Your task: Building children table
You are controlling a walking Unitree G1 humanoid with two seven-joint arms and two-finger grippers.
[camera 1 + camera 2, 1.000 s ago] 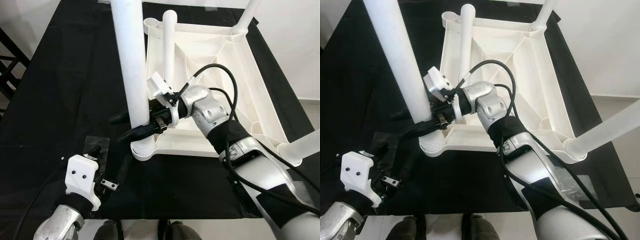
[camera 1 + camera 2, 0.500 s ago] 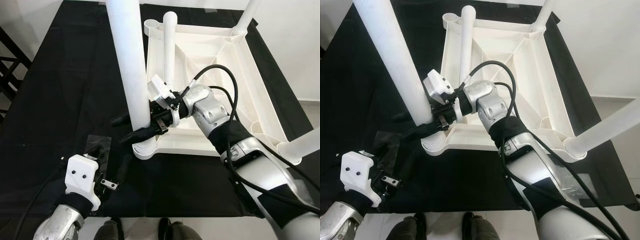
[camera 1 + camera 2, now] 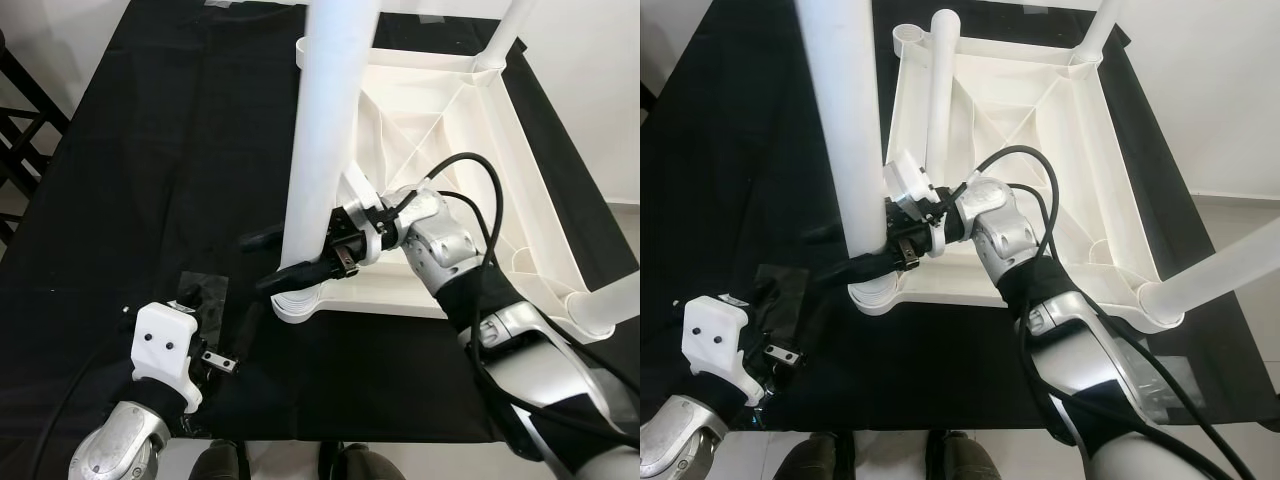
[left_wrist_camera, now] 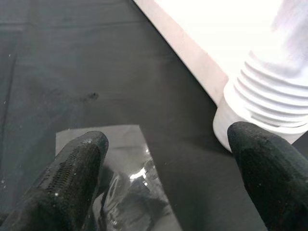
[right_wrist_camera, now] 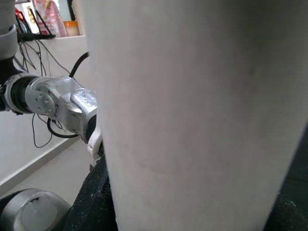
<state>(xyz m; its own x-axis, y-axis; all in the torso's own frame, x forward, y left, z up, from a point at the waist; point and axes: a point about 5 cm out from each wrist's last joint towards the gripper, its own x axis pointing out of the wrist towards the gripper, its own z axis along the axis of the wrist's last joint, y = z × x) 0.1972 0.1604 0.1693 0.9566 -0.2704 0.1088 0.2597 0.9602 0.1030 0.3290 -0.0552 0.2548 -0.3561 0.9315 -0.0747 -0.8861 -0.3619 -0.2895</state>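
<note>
A white children's table (image 3: 395, 298) lies upside down on a black cloth (image 3: 150, 150). A thick white leg (image 3: 325, 120) stands in the threaded socket (image 3: 295, 305) at the table's near left corner. My right gripper (image 3: 258, 262) is shut on this leg just above the socket, one black finger on each side. Two more legs stand at the far right corner (image 3: 505, 35) and the near right corner (image 3: 610, 305). A loose leg (image 3: 938, 90) lies inside the frame. My left gripper (image 4: 168, 192) hovers open over a clear plastic bag (image 4: 120, 192), left of the socket.
A bare socket (image 3: 905, 38) sits at the table's far left corner. A dark rack (image 3: 20, 120) stands beyond the cloth's left edge. Pale floor (image 3: 610, 120) borders the cloth on the right. A person's feet (image 3: 350, 462) are at its near edge.
The held leg has swung from leaning left to leaning slightly right over the socket, with the right gripper still on it. The camera shifted a little. The left arm barely moved.
</note>
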